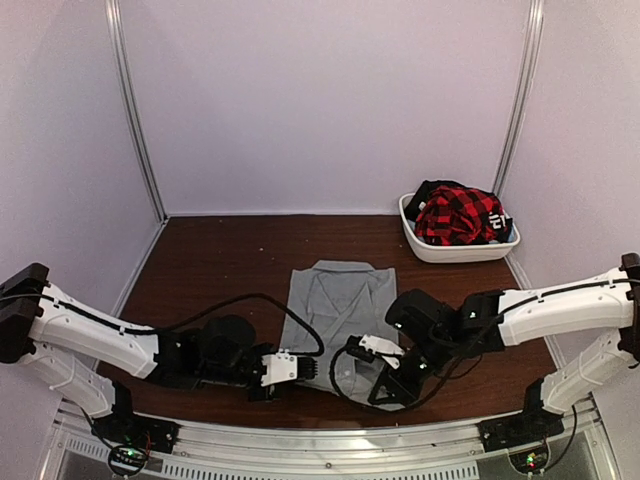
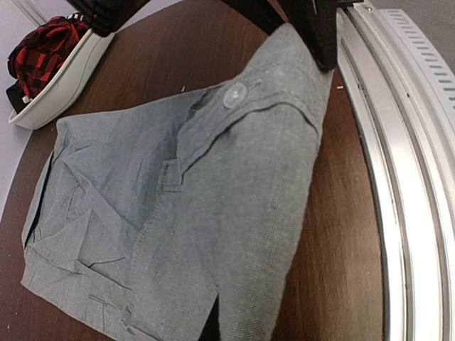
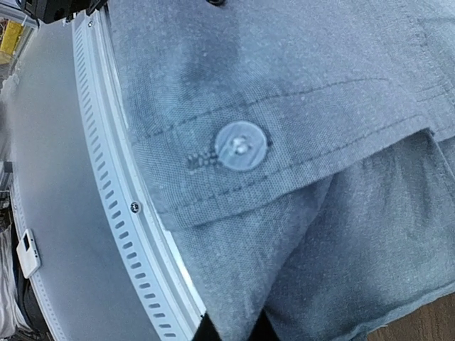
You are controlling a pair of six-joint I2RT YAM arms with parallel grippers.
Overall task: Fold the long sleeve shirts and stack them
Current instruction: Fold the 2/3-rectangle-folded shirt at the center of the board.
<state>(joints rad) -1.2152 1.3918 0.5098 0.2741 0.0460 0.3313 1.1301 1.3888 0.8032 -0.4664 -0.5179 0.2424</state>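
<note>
Clamped tight with the left gripper (image 1: pixel 300 368) on a buttoned edge of the grey shirt (image 1: pixel 335 300), cloth hanging from the fingertips. Pinched slightly wider with the right gripper (image 1: pixel 385 352) on the same shirt (fabric fills its view). Rest spread flat ahead of both on the table (image 1: pixel 220 270); well beyond the right one, a white basket (image 1: pixel 430 245).

Lt-grey plain shirt (image 1: pixel 335 295); white basket (image 1: pixel 455 251) w/ red-black plaid cloth (image 1: pixel 455 215).

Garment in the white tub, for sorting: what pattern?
Red-and-black plaid garment, clearest in the top external view.
</note>
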